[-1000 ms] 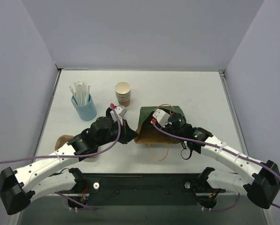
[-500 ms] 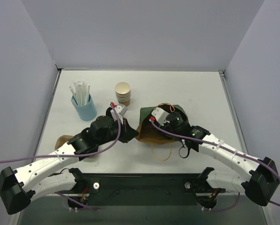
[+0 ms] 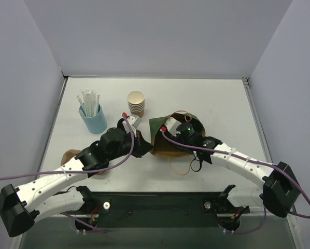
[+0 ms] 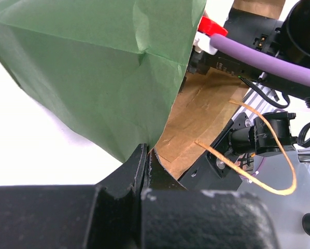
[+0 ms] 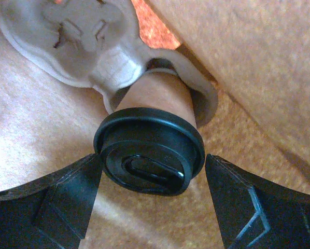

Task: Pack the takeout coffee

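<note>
Within the bag (image 3: 163, 149), the right claw (image 5: 152, 168) gapes beside the takeout coffee (image 5: 149, 155) while the left claw (image 4: 146, 156) clamps the rim, holding it open

The top camera looked down from above and behind the arm bases, taking in the whole surface (image 3: 222, 104). The left wrist camera sat tight against the bag (image 3: 163, 149), facing 3 o'clock from its 9 o'clock edge. The right wrist camera looked inside that same bag, close on the lidded cup (image 5: 150, 150).
</note>
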`<state>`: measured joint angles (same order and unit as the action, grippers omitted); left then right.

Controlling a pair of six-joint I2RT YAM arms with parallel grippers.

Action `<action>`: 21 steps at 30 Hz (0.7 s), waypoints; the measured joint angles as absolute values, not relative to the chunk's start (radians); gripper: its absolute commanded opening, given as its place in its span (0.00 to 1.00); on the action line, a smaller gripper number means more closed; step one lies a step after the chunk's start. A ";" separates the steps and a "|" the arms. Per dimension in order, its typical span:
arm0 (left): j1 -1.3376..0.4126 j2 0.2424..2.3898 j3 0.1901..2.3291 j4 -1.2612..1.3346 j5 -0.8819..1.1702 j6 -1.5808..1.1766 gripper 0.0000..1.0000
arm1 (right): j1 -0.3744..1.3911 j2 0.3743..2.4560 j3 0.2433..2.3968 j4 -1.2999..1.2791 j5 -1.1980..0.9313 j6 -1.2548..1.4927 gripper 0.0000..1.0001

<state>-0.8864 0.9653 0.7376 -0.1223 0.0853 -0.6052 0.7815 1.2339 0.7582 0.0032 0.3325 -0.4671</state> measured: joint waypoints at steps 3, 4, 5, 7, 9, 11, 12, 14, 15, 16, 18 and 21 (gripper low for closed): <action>-0.886 0.967 0.738 -0.123 0.085 -0.605 0.00 | 0.781 1.246 0.758 0.017 0.331 -0.459 0.76; -0.886 0.967 0.738 -0.123 0.085 -0.605 0.00 | 0.781 1.250 0.758 0.020 0.331 -0.455 0.73; -0.886 0.968 0.738 -0.123 0.085 -0.605 0.00 | 0.781 1.254 0.760 0.022 0.331 -0.450 0.72; -0.886 0.968 0.738 -0.123 0.086 -0.605 0.00 | 0.781 1.263 0.760 0.030 0.331 -0.442 0.68; -0.886 0.968 0.738 -0.124 0.086 -0.605 0.00 | 0.781 1.271 0.761 0.038 0.332 -0.438 0.64; -0.886 0.968 0.738 -0.124 0.086 -0.605 0.00 | 0.778 1.274 0.761 0.040 0.333 -0.435 0.64; -0.886 0.968 0.738 -0.124 0.086 -0.605 0.00 | 0.777 1.274 0.761 0.040 0.334 -0.433 0.63; -0.886 0.968 0.738 -0.123 0.086 -0.605 0.00 | 0.773 1.274 0.761 0.041 0.335 -0.427 0.63; -0.886 0.968 0.738 -0.123 0.086 -0.605 0.00 | 0.770 1.273 0.761 0.041 0.334 -0.423 0.63; -0.886 0.968 0.738 -0.123 0.086 -0.605 0.00 | 0.768 1.272 0.761 0.040 0.334 -0.421 0.60; -0.886 0.968 0.738 -0.122 0.086 -0.605 0.00 | 0.761 1.267 0.761 0.040 0.332 -0.416 0.58; -0.886 0.968 0.738 -0.119 0.086 -0.605 0.00 | 0.749 1.254 0.761 0.036 0.321 -0.406 0.78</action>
<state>-0.8864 0.9680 0.7376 -0.1188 0.0856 -0.6052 0.7490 1.2545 0.7609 0.0357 0.3206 -0.4061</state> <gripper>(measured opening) 0.022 0.611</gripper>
